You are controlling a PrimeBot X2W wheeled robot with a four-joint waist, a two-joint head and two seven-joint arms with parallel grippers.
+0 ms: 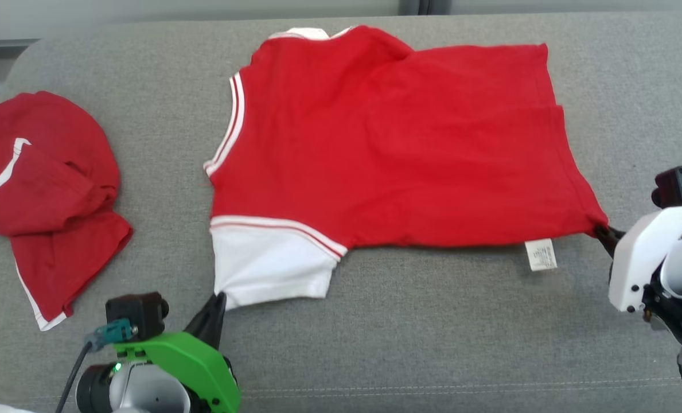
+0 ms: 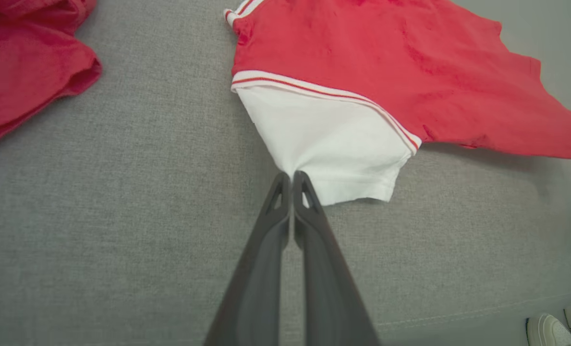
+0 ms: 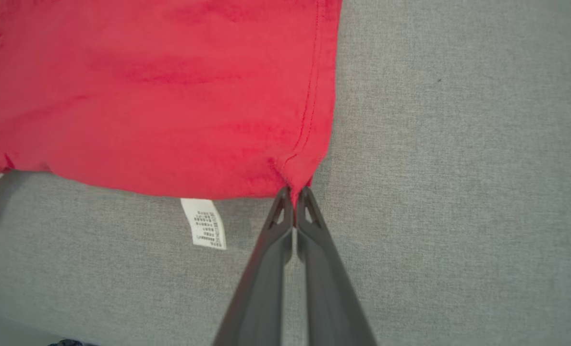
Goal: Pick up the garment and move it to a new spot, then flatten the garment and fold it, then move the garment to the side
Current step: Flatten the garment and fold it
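Observation:
The garment point(image 1: 386, 143) is a red shirt with white sleeves and striped trim, spread across the grey cushion point(image 1: 432, 344). My left gripper point(image 1: 219, 298) is shut on the corner of its white sleeve point(image 2: 333, 144), as the left wrist view shows at the fingertips point(image 2: 292, 179). My right gripper point(image 1: 601, 230) is shut on the red hem corner point(image 3: 295, 178) at the garment's right end, with fabric pinched between the tips. A white care label point(image 1: 541, 254) hangs from the near edge, also seen in the right wrist view point(image 3: 203, 223).
A second red garment point(image 1: 42, 189) lies crumpled at the cushion's left end. The cushion's front seam point(image 1: 432, 387) runs close to my arms. A person's shoes point(image 2: 559, 327) stand on the floor beyond the cushion edge.

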